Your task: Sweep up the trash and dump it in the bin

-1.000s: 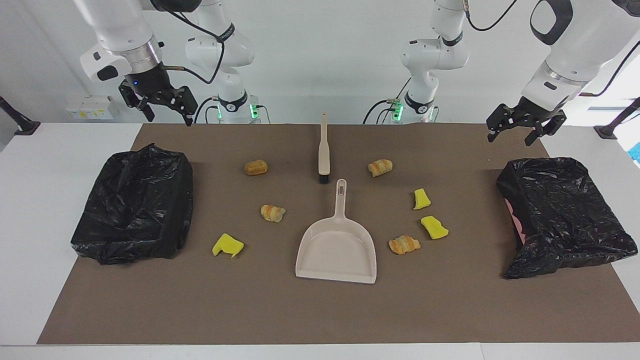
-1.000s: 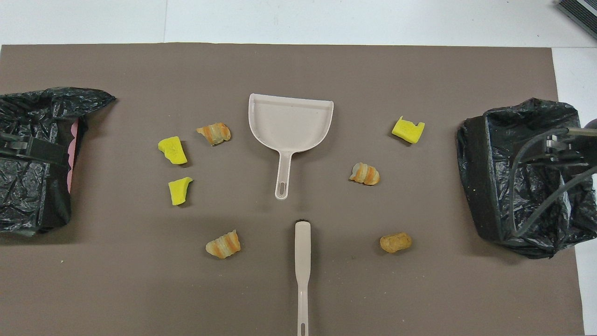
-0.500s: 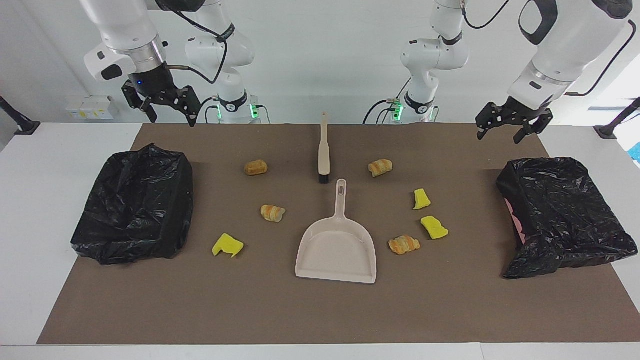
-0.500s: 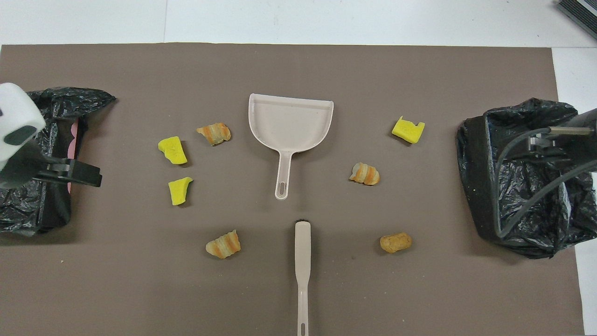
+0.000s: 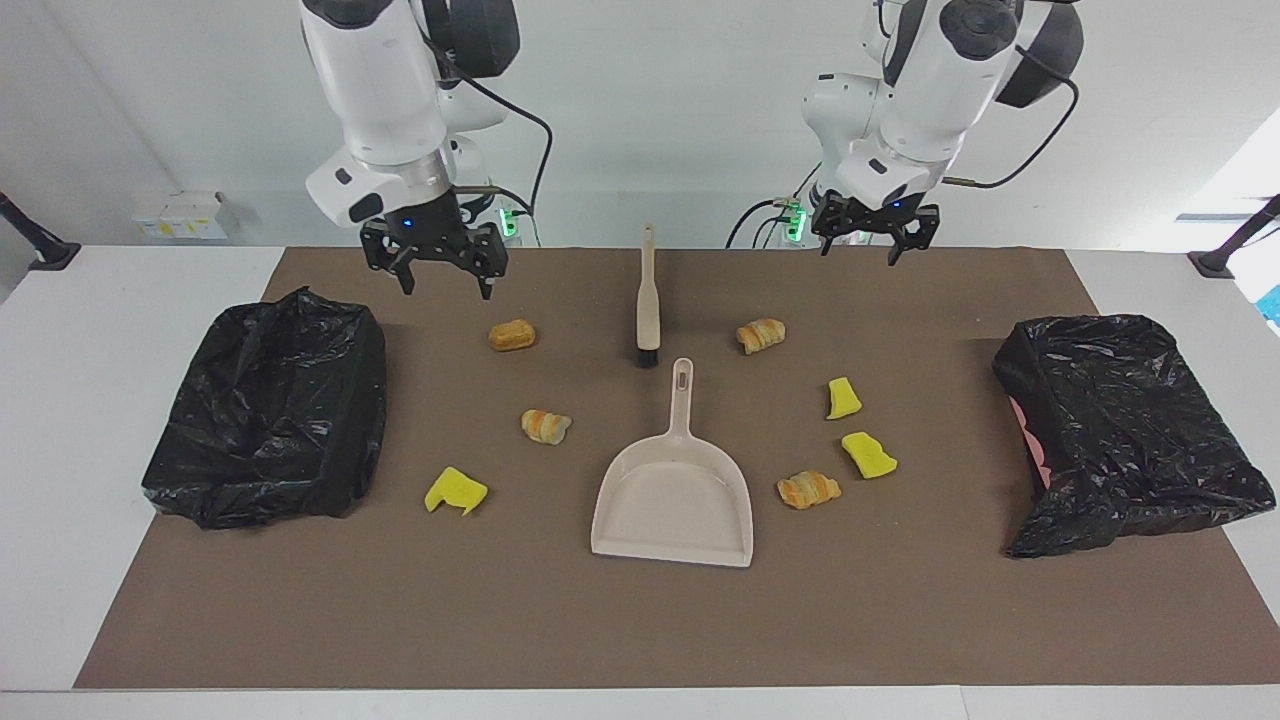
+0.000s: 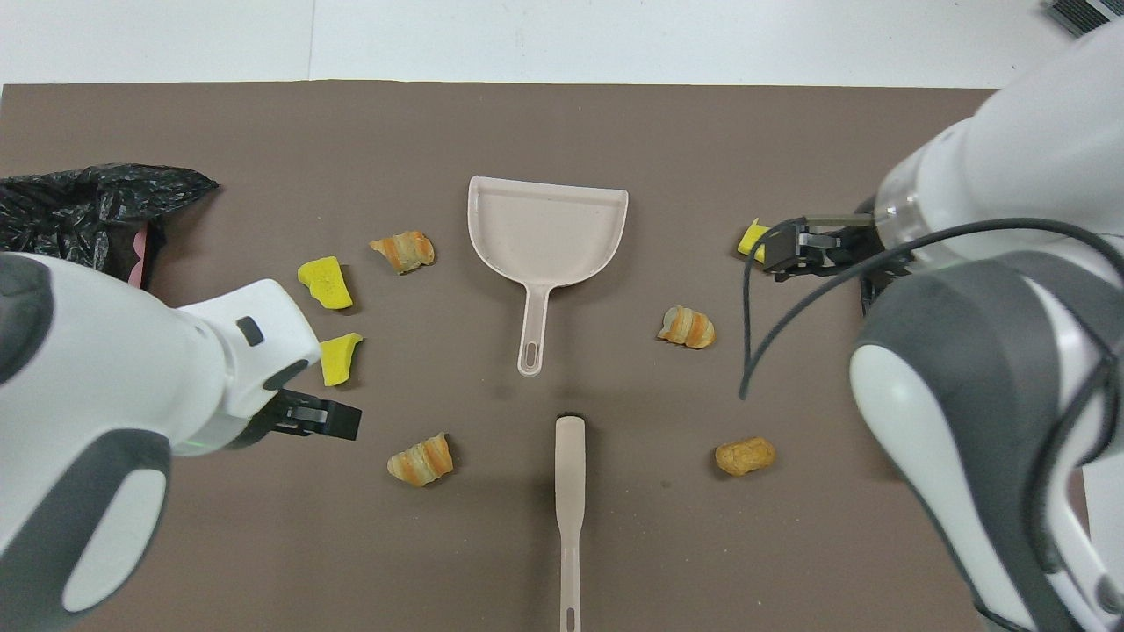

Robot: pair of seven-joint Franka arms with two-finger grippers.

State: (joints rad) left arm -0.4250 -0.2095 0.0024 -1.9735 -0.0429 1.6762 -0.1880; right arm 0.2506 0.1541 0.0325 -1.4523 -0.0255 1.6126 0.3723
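While both arms hang open-fingered and empty, the right gripper (image 5: 445, 268) hides a yellow wedge (image 6: 749, 239); one bin (image 6: 83, 197) shows partly overhead.

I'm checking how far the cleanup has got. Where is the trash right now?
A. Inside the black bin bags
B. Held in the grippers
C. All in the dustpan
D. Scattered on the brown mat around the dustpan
D: the dustpan is empty, pieces such as the brown roll and a yellow chunk lie loose on the mat, and both grippers hang empty above it.
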